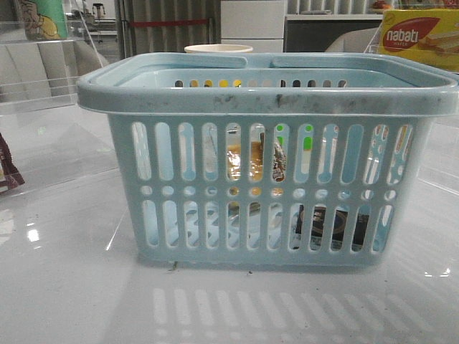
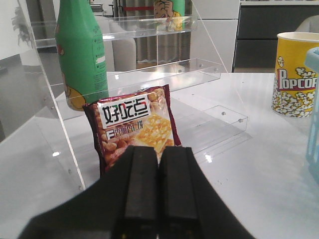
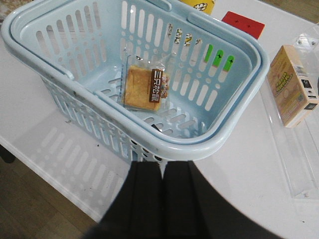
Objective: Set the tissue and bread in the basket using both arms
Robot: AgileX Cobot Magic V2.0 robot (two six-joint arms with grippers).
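The pale blue basket (image 1: 265, 100) fills the middle of the front view, and no gripper shows there. Inside it lies the bread (image 3: 144, 87), a clear packet of golden slices with a dark label, also glimpsed through the slots as the bread (image 1: 247, 161). A dark low pack, the tissue (image 1: 330, 226), shows through the lower right slots on the basket floor. My right gripper (image 3: 163, 164) is shut and empty, just outside the basket (image 3: 209, 139) near its rim. My left gripper (image 2: 158, 149) is shut and empty, away from the basket (image 2: 314, 114), pointing at a brown snack packet (image 2: 134, 124).
A green bottle (image 2: 82, 55) and the snack packet stand at a clear acrylic shelf (image 2: 164, 74). A popcorn cup (image 2: 296, 74) stands behind the basket. A nabati box (image 1: 419, 39), a red box (image 3: 242, 22) and a tan carton (image 3: 291, 84) lie to the right.
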